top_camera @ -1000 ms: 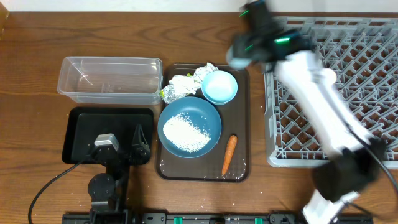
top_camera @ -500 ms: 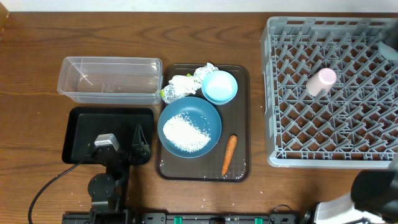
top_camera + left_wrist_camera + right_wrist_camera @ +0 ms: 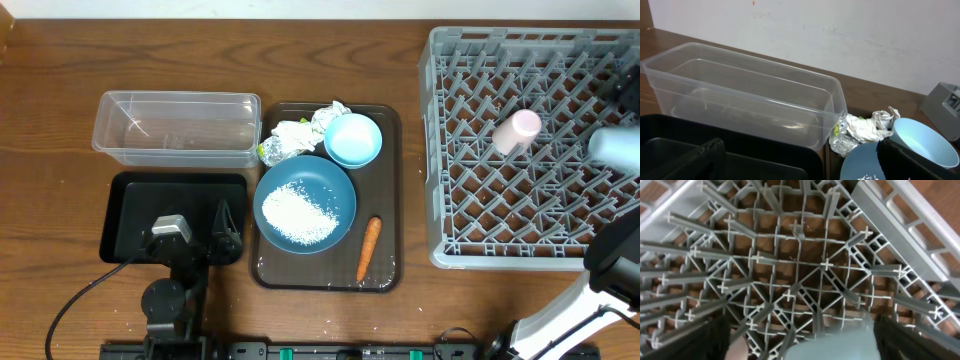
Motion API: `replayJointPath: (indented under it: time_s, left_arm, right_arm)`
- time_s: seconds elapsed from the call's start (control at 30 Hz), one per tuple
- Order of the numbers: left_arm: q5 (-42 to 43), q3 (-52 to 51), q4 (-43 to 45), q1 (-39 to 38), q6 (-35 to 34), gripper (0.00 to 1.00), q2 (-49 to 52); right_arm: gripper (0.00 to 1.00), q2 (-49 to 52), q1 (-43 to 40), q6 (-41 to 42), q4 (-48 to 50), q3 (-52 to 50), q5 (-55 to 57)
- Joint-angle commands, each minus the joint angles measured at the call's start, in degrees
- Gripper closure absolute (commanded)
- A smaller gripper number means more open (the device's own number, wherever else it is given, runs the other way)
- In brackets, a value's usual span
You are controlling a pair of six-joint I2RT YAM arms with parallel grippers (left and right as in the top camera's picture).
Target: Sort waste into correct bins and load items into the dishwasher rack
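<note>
The grey dishwasher rack [image 3: 436, 150] stands at the right and fills the right wrist view [image 3: 800, 265]. The pinkish-white cup [image 3: 517, 130] lies in it. My right gripper [image 3: 800, 342] is opening around the pale-blue cup [image 3: 840, 344], releasing it over the rack's right side [image 3: 610, 146]. On the brown tray are the dark-blue bowl [image 3: 342, 190] with rice [image 3: 297, 213], the small pale-blue bowl [image 3: 353, 139], wrappers [image 3: 293, 137] and the carrot [image 3: 368, 248]. My left gripper [image 3: 225, 238] is open and empty over the black bin [image 3: 128, 205].
The clear tub [image 3: 177, 128] stands empty behind the black bin and fills the left wrist view [image 3: 740, 95]. The brown tray [image 3: 388, 190] lies between the bins and the rack. A white wall runs behind the table.
My right arm has swung from above the tray off to the right. The pinkish-white cup came into sight in the rack. The pale-blue cup now shows over the rack's right side.
</note>
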Motion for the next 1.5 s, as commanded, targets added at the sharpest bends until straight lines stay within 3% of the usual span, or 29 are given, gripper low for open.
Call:
replayJointPath:
  time_s: [0.0,0.4,0.53,0.7,0.9,1.07,1.47]
  left_arm:
    - [0.6,-1.1,-1.6,-0.2,0.5,0.01,-0.2]
    - [0.6,-1.1,-1.6,-0.2,0.6,0.01,0.1]
    - [0.6,-1.1,-1.6,-0.2,0.5,0.01,0.1]
    - [0.6,-1.1,-1.6,-0.2,0.5,0.01,0.1]
    - [0.6,-1.1,-1.6,-0.2,0.6,0.01,0.1]
    - [0.6,-1.1,-1.6,-0.2,0.5,0.01,0.1]
    - [0.6,-1.1,-1.6,-0.2,0.6,0.01,0.1]
  right_arm:
    - [0.06,-1.9,0.3,-0.4,0.0,0.3,-1.2]
    - [0.07,-9.2,2.4,2.3,-1.8,0.3,-6.7]
    - [0.08,-9.2,3.4,7.4,-4.7,0.3,-3.0]
    - [0.08,-9.0,3.5,6.5,-7.0,0.2,-1.9]
    - [0.08,-7.0,3.1,14.1,-12.4,0.2,10.0]
    - [0.02,-3.3,2.5,15.4,-14.6,0.2,8.5]
    - [0.01,1.8,-1.3,16.7,-15.3,0.2,-2.1]
